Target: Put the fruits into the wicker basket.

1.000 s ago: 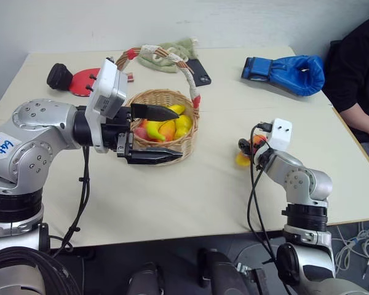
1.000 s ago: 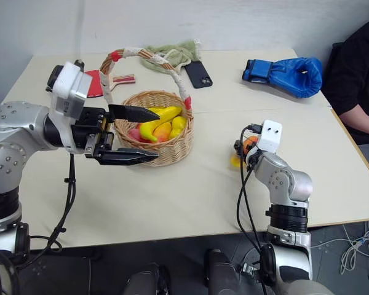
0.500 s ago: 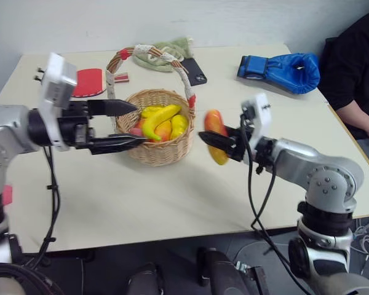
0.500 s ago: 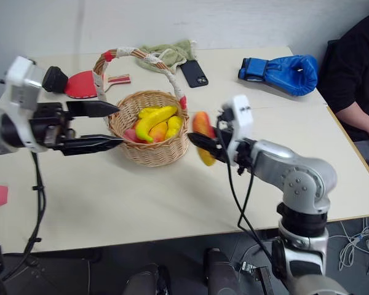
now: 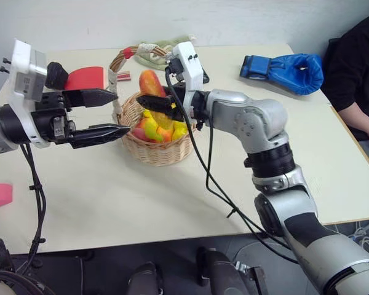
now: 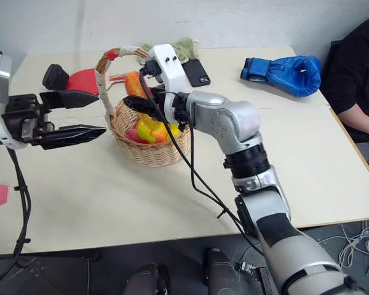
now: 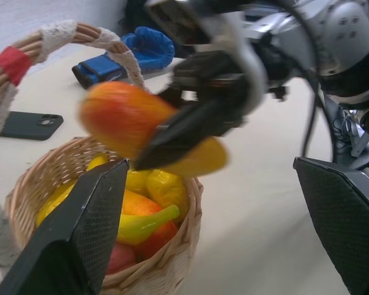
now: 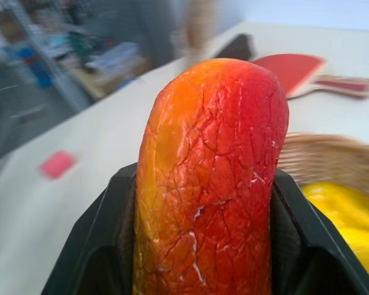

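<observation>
Over the wicker basket (image 5: 155, 132), the mango-like fruit (image 5: 150, 83) is held in the air by the right gripper (image 5: 157, 103), whose fingers are clamped on its middle. A banana (image 5: 149, 123) and other fruit already lie inside. The carrying step is judged nearly done; next, a release above the opening, clear of the arched handle, is called for. Beside the basket, the left gripper (image 5: 104, 114) is held wide apart and empty. A second ago the fruit was low on the table (image 5: 172, 196), well to the right of the basket; the left gripper was at the rim.
</observation>
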`<state>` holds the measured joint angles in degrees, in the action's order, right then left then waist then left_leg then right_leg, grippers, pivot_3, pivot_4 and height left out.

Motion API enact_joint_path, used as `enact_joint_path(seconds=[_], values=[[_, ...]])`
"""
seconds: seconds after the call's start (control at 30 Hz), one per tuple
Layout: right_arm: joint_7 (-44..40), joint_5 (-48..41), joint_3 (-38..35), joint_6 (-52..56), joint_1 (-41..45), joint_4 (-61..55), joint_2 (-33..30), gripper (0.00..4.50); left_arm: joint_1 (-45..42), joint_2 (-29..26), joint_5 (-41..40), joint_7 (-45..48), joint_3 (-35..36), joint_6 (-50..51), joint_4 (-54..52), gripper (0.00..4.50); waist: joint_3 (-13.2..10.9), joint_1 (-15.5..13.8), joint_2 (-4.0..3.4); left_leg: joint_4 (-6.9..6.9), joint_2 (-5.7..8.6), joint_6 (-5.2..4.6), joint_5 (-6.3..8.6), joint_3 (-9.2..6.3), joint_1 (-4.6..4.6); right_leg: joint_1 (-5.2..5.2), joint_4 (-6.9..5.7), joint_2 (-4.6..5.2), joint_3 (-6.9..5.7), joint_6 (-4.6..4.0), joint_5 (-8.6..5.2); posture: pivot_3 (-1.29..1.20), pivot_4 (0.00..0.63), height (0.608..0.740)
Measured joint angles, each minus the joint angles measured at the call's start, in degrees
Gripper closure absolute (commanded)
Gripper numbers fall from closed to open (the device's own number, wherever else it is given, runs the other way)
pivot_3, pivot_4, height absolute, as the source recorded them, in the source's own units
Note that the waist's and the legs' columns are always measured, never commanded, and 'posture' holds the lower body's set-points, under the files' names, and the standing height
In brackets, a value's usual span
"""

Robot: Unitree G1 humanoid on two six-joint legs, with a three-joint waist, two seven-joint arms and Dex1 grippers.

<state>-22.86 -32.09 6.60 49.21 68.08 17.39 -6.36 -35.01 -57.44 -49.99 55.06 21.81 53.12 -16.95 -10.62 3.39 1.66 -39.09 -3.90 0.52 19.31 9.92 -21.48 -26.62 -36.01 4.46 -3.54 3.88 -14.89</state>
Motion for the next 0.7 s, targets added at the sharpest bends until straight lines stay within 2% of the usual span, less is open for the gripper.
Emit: enact_joint_path(seconds=[0.07,0.13,0.27,0.47,0.57,0.7], values=[[-0.30,1.56,0.00,-1.68,-0.01,2.79,0.83,0.38,0.07,0.11,-0.43,-0.51,0.00,0.00,-0.62,0.00,-0.01,0.01,-0.01,0.00,-0.01,0.00,0.00,0.00,-0.03,-0.02,0.00,0.00,0.00,0.00,0.00,0.00,0.150,0.740],[-1.38,1.80,-0.18,-1.48,-0.14,2.28,1.06,0.07,0.07,0.21,-0.50,-0.95,-0.01,-0.01,-0.67,0.00,-0.01,0.09,-0.01,0.00,-0.03,0.01,0.00,0.00,-0.03,-0.02,0.00,0.00,0.00,0.00,0.00,0.00,0.150,0.740],[-4.27,-1.45,-0.59,3.47,-3.74,-8.15,-0.41,0.07,0.06,0.36,-0.60,-1.22,-0.12,-0.17,-0.62,0.00,-0.01,-0.05,-0.01,0.01,-0.06,0.03,0.01,-0.05,-0.03,-0.02,0.01,-0.01,-0.04,-0.01,0.00,0.00,0.150,0.740],[-6.59,-14.83,-8.32,18.46,-16.31,-33.57,-12.48,0.07,-1.36,0.66,-0.47,-0.29,-2.39,-1.32,1.08,0.00,0.01,-1.43,0.01,-0.04,0.03,-0.01,0.04,-0.10,-0.06,0.03,0.06,0.04,-0.08,0.00,0.00,0.00,0.150,0.740],[-3.14,-13.07,-9.60,18.68,-20.29,-37.99,-15.45,0.07,-3.10,0.80,0.10,0.18,-4.25,-2.21,2.93,0.00,0.01,-1.37,0.02,-0.05,0.03,0.05,0.00,0.04,0.16,0.03,0.06,0.01,0.04,-0.06,-0.03,0.00,0.150,0.740],[3.32,-5.50,-9.34,13.48,-22.16,-36.26,-14.71,0.07,-4.53,1.17,0.80,0.92,-6.19,-3.41,4.19,0.00,0.00,-0.80,0.01,-0.01,0.00,0.20,-0.11,0.06,0.25,0.01,-0.07,-0.05,0.08,-0.16,-0.04,0.00,0.150,0.740]])
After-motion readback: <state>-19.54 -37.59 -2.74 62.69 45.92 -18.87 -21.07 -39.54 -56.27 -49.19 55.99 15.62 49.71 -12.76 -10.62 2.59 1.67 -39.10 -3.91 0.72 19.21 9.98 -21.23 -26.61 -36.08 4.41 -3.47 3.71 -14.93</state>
